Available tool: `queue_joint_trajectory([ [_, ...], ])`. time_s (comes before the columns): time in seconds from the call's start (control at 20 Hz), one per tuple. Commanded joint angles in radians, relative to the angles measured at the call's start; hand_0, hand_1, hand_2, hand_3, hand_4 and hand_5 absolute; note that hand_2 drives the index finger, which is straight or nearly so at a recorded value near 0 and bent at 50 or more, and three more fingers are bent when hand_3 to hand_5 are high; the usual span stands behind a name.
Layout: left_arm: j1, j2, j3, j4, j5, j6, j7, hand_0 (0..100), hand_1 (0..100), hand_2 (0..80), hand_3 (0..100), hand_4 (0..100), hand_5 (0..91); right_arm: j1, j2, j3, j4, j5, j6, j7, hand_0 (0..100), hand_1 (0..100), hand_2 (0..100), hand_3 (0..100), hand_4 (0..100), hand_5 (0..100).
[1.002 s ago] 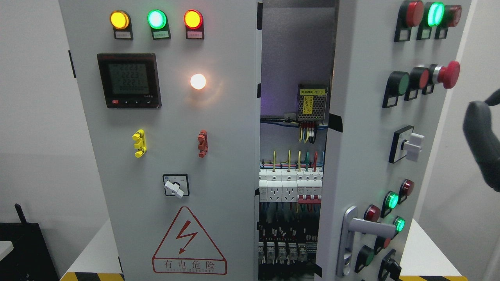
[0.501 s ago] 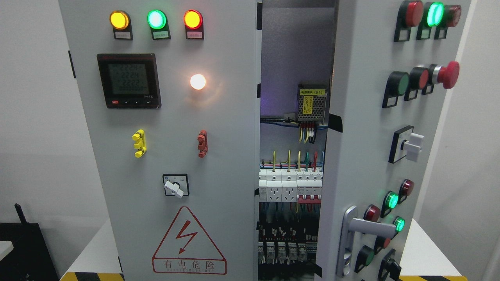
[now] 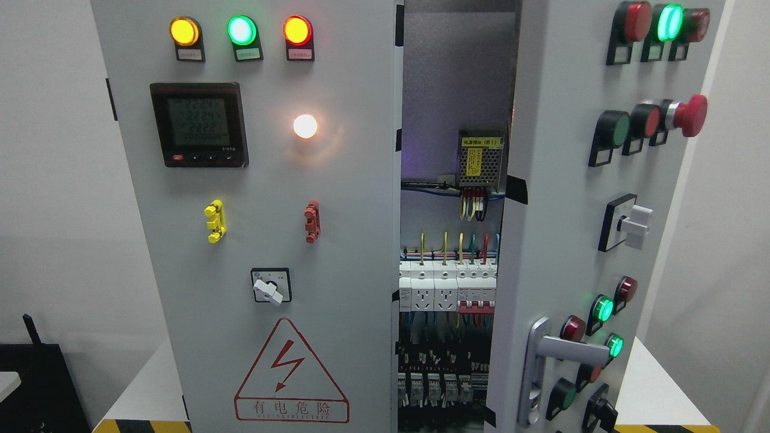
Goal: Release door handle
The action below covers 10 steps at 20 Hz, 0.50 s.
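A: What is sitting nearest the camera?

B: The door handle (image 3: 562, 352), low on the open right door (image 3: 559, 198). Its silver lever is running roughly level, its long axis pointing toward the picture's right from a tall backplate, and nothing is touching it.

A: Which way is it lying from the fingers?

B: That cannot be told. Neither hand is showing in the head view, so whether the fingers are spread or curled is not visible either. No arm is entering from the left or the right, so neither can be called nearer. Judging by the bare lever, the release is looking finished.

A: And around the handle?

B: Green buttons are glowing just beside the lever, with a white rotary switch (image 3: 631, 225) above them and a red mushroom button (image 3: 689, 114) higher still. The white counter (image 3: 652, 385) is carrying the cabinet.

A: What is the cabinet holding, further back?

B: Through the gap between the doors, a row of white breakers (image 3: 448, 288) is showing, with coloured wires rising to a meshed power supply (image 3: 480, 157) near the back wall. The left door (image 3: 252, 210) is standing shut with its meter (image 3: 198, 124) lit.
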Motion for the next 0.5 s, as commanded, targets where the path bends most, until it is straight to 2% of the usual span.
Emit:
queue_joint_trajectory([
  [0.0, -0.002, 0.0, 0.002, 0.009, 0.0, -0.001, -0.001, 12, 39, 0.0, 0, 0, 0.0, 0.202, 0.266, -0.061, 0.152, -0.006, -0.051, -0.005, 58, 34, 65, 100, 97, 100],
  [0.1, -0.003, 0.0, 0.002, 0.009, 0.0, -0.001, -0.001, 12, 39, 0.0, 0, 0, 0.0, 0.237, 0.294, -0.053, 0.209, -0.006, -0.077, -0.007, 58, 34, 65, 100, 97, 100],
  [0.25, -0.003, 0.0, 0.002, 0.009, 0.0, -0.001, -0.001, 12, 39, 0.0, 0, 0, 0.0, 0.243, 0.328, -0.061, 0.351, -0.006, -0.114, -0.008, 58, 33, 65, 100, 97, 100],
  [0.45, -0.003, 0.0, 0.002, 0.009, 0.0, -0.001, -0.001, 12, 39, 0.0, 0, 0, 0.0, 0.243, 0.328, -0.055, 0.54, -0.117, -0.122, 0.01, 59, 33, 61, 100, 96, 100],
])
